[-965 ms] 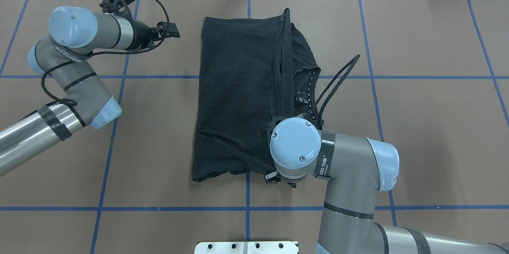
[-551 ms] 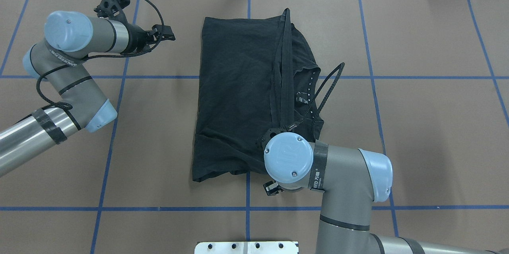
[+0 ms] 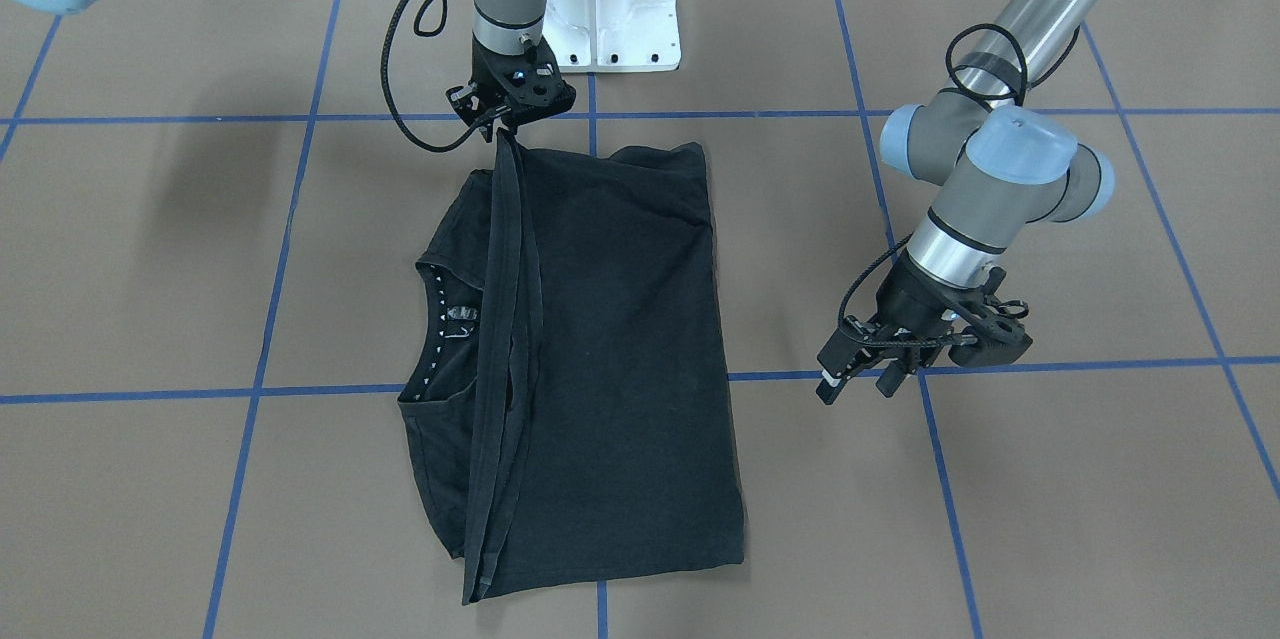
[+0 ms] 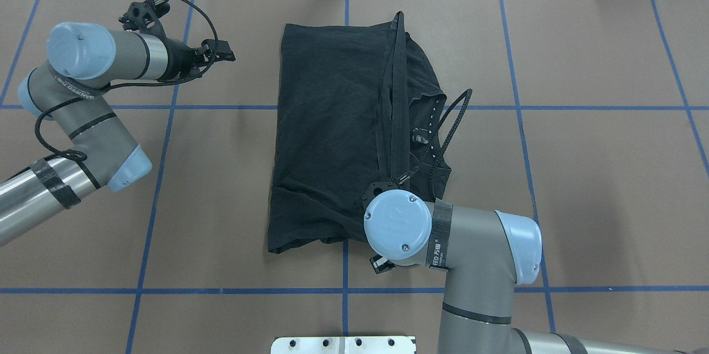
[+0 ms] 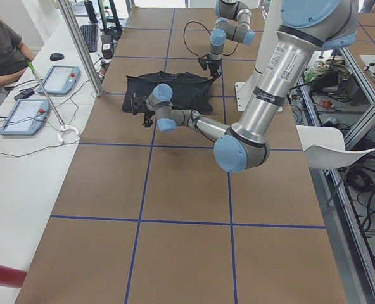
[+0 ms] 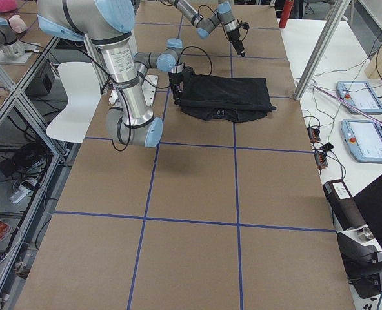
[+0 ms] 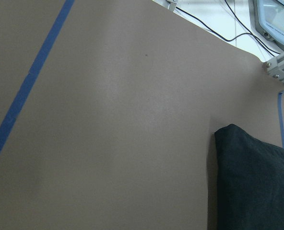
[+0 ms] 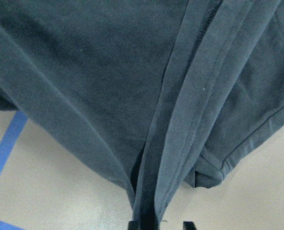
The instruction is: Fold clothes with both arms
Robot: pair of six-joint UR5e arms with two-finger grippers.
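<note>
The right end effector (image 3: 505,124), in the upper middle of the front-facing view, is still open around a narrow band of the black T-shirt (image 4: 327,138). In the overhead view its wrist stands a little nearer the bottom of the frame than one second ago. The band now runs in a straight ridge from the top edge of the shirt down to the fingers. The shirt lies in the centre of the counter (image 4: 581,177), already folded lengthwise, with the collar showing on its right side in the overhead view.

Farther away, at the upper left of the overhead view, the left end effector (image 4: 219,57) has drifted more to the left, well apart from the cloth. Its fingers are spread and it holds nothing.

I judge that the right arm alone is about to grip this edge for the next fold, while the left arm has no hold on the cloth.
</note>
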